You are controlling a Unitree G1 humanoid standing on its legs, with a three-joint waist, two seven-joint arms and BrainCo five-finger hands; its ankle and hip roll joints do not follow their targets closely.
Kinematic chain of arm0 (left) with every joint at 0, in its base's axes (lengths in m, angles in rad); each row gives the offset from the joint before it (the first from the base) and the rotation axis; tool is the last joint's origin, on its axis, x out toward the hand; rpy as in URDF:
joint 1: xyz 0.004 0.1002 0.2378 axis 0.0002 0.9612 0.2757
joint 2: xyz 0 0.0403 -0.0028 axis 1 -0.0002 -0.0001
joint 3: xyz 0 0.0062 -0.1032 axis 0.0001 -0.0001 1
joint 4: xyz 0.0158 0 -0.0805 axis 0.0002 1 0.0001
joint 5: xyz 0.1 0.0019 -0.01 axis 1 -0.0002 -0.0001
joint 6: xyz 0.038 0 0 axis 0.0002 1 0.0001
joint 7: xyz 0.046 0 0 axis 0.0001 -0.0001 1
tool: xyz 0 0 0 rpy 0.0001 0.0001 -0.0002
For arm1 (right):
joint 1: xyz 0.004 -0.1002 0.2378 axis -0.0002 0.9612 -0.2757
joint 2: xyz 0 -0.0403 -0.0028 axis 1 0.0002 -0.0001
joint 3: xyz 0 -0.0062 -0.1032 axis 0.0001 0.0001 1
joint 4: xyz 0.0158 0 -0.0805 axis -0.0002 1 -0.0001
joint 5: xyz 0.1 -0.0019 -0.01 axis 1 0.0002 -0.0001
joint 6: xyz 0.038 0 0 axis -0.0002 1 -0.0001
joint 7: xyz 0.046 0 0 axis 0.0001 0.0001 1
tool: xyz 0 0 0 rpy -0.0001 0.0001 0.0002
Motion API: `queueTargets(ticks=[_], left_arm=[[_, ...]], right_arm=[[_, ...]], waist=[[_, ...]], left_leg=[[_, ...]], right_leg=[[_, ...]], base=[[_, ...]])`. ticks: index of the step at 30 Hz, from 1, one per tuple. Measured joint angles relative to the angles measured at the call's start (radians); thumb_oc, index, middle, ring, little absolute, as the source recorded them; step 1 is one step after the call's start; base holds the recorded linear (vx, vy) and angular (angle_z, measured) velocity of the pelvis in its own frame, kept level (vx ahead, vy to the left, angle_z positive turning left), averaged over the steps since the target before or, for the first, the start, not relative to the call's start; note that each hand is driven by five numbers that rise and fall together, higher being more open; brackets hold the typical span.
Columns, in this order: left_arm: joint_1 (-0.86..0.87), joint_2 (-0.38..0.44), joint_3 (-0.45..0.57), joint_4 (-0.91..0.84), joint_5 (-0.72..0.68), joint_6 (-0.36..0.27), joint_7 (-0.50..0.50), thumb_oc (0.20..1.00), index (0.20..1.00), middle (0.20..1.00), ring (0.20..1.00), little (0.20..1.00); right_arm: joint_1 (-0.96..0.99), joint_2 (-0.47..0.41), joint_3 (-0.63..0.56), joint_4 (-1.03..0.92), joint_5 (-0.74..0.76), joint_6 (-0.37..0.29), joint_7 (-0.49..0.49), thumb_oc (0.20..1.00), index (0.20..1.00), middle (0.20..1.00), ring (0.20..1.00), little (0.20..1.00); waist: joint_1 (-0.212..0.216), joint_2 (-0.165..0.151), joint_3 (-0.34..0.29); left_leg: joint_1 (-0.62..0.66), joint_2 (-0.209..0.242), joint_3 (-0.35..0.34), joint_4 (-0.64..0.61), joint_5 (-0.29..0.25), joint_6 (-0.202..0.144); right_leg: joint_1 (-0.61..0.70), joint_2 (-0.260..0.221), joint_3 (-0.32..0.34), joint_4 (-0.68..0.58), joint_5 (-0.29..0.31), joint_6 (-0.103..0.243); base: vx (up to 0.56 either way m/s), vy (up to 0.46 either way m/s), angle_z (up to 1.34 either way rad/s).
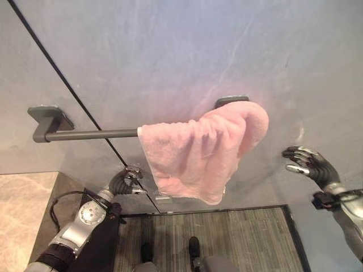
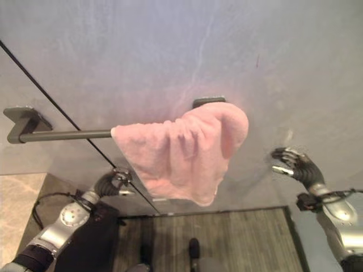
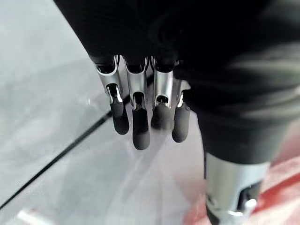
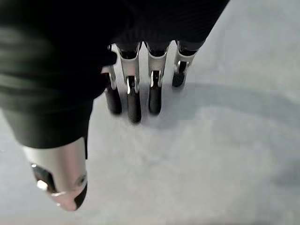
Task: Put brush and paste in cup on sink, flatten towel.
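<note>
**Bunched towel on the rail, both hands off it**

The pink towel hangs crumpled on the grey towel bar, gathered toward the bar's right-hand bracket, with most of the rail to its left bare. The bar's long axis runs left to right across the grey wall, so flattening means spreading the cloth along that line, toward the left bracket.

The left robot hand sits low, below the bar and just beside the towel's lower left edge; whether it touches the cloth cannot be told. Its wrist view shows the fingers hanging loose and holding nothing, with a strip of pink at the frame's corner. The right robot hand is raised to the right of the towel, apart from it, fingers relaxed and empty in front of the wall.

By my reading the left hand is the nearer one, placed to take the towel's free left edge and draw it leftward along the rail. The towel step is not yet done.
</note>
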Motion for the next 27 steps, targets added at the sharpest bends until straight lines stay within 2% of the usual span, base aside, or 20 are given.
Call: queueTargets(ticks=[2, 3, 4, 7, 9, 13, 16, 21, 26, 27], left_arm=[[-0.015, -0.005, -0.062, -0.001, -0.029, -0.004, -0.011, 1.0, 1.0, 1.0, 1.0, 1.0], [-0.017, -0.005, -0.072, -0.01, -0.035, -0.009, -0.022, 1.0, 1.0, 1.0, 1.0, 1.0], [-0.017, -0.007, -0.085, -0.025, -0.053, -0.01, -0.025, 1.0, 1.0, 1.0, 1.0, 1.0], [-0.018, -0.022, -0.098, -0.048, -0.074, -0.01, -0.032, 1.0, 1.0, 1.0, 1.0, 1.0], [-0.037, -0.024, -0.112, -0.055, -0.081, -0.008, -0.034, 1.0, 1.0, 1.0, 1.0, 1.0], [-0.05, -0.039, -0.115, -0.065, -0.118, 0.009, -0.034, 1.0, 1.0, 1.0, 1.0, 1.0], [-0.078, -0.08, -0.115, -0.066, -0.148, 0.015, -0.034, 1.0, 1.0, 1.0, 1.0, 1.0], [-0.148, -0.15, -0.137, -0.067, -0.158, 0.022, -0.035, 1.0, 1.0, 1.0, 1.0, 1.0], [-0.202, -0.174, -0.168, -0.084, -0.158, 0.03, -0.039, 1.0, 1.0, 1.0, 1.0, 1.0], [-0.209, -0.182, -0.17, -0.088, -0.158, 0.03, -0.042, 0.702, 0.702, 0.702, 0.702, 0.702]], right_arm=[[-0.099, -0.003, 0.102, 0.047, 0.045, 0.028, 0.0, 1.0, 1.0, 1.0, 1.0, 1.0], [-0.12, 0.008, 0.135, 0.052, 0.061, 0.035, 0.0, 1.0, 1.0, 1.0, 1.0, 1.0], [-0.135, 0.019, 0.18, 0.052, 0.084, 0.044, 0.001, 1.0, 1.0, 1.0, 1.0, 1.0], [-0.175, 0.027, 0.257, 0.047, 0.114, 0.066, 0.003, 1.0, 1.0, 1.0, 1.0, 1.0], [-0.183, 0.027, 0.283, 0.042, 0.123, 0.075, 0.017, 1.0, 1.0, 1.0, 1.0, 1.0], [-0.219, 0.031, 0.352, 0.038, 0.132, 0.091, 0.023, 1.0, 1.0, 1.0, 1.0, 1.0], [-0.241, 0.029, 0.393, 0.008, 0.129, 0.101, 0.024, 1.0, 1.0, 1.0, 1.0, 1.0], [-0.257, 0.04, 0.399, 0.002, 0.069, 0.106, 0.017, 1.0, 1.0, 1.0, 1.0, 1.0], [-0.276, 0.067, 0.407, 0.005, 0.017, 0.108, -0.005, 1.0, 1.0, 1.0, 1.0, 1.0], [-0.283, 0.076, 0.409, 0.005, 0.008, 0.108, -0.006, 1.0, 1.0, 1.0, 1.0, 1.0]], waist=[[-0.006, 0.034, -0.006], [0.001, 0.037, -0.004], [0.006, 0.033, -0.006], [0.009, 0.031, -0.007], [0.013, 0.031, -0.007], [0.018, 0.031, -0.007], [0.018, 0.031, -0.007], [0.019, 0.024, -0.003], [0.02, 0.017, -0.003], [0.019, 0.017, -0.003]], left_leg=[[-0.002, -0.003, -0.001, -0.001, -0.006, 0.013], [-0.004, -0.003, 0.002, 0.0, 0.026, 0.053], [-0.002, -0.012, 0.011, 0.0, 0.041, 0.068], [-0.002, -0.043, 0.027, -0.032, 0.043, 0.072], [-0.007, -0.055, 0.026, -0.04, 0.044, 0.073], [-0.009, -0.05, 0.02, -0.04, 0.044, 0.073], [-0.02, -0.044, 0.001, -0.04, 0.044, 0.072], [-0.024, -0.041, 0.001, -0.038, 0.044, 0.073], [-0.023, -0.038, 0.001, -0.039, 0.044, 0.072], [-0.024, -0.036, 0.001, -0.039, 0.044, 0.072]], right_leg=[[-0.003, 0.019, 0.008, 0.001, 0.003, 0.003], [-0.005, 0.02, 0.012, 0.0, 0.003, 0.005], [-0.012, 0.01, 0.02, 0.0, 0.002, 0.011], [-0.032, -0.021, 0.042, 0.002, 0.017, 0.044], [-0.046, -0.032, 0.041, 0.004, 0.022, 0.051], [-0.043, -0.025, 0.04, 0.0, 0.023, 0.053], [-0.047, -0.017, 0.03, 0.0, 0.022, 0.053], [-0.048, -0.019, 0.009, 0.0, 0.022, 0.052], [-0.046, -0.016, 0.009, 0.0, 0.019, 0.057], [-0.046, -0.014, 0.01, 0.0, 0.019, 0.058]], base=[[0.12, 0.088, -0.25], [0.09, 0.088, -0.3], [0.08, 0.067, -0.32], [0.05, 0.03, -0.22], [0.02, 0.007, -0.01], [0.01, 0.0, -0.01], [0.01, -0.007, 0.11], [0.0, -0.008, 0.12], [-0.01, -0.002, 0.0], [-0.04, 0.001, -0.07]])
